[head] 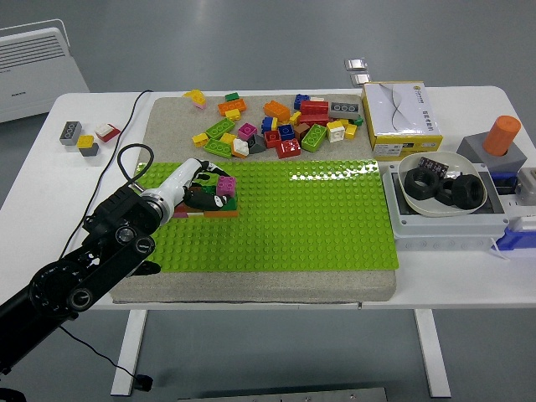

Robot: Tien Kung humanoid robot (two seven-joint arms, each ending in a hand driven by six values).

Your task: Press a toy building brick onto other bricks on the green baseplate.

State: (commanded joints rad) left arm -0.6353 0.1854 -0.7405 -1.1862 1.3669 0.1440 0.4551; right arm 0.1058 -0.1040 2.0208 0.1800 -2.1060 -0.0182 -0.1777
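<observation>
My left hand [205,189] reaches in from the lower left over the left end of the green baseplate [310,218]. Its black fingers are curled on a magenta brick [226,186]. The brick sits on top of a low stack of bricks in several colours [208,213] on the plate. A pile of loose bricks [280,126] in several colours lies on the grey mat behind the plate. My right hand is out of view.
A yellow and white box [400,117] stands at the back right. A grey bin with a bowl of black rings [442,188] is at the right. An orange cylinder [502,134] stands on a grey block. Small bricks [84,136] lie at the table's left. A cable [126,159] runs beside my arm.
</observation>
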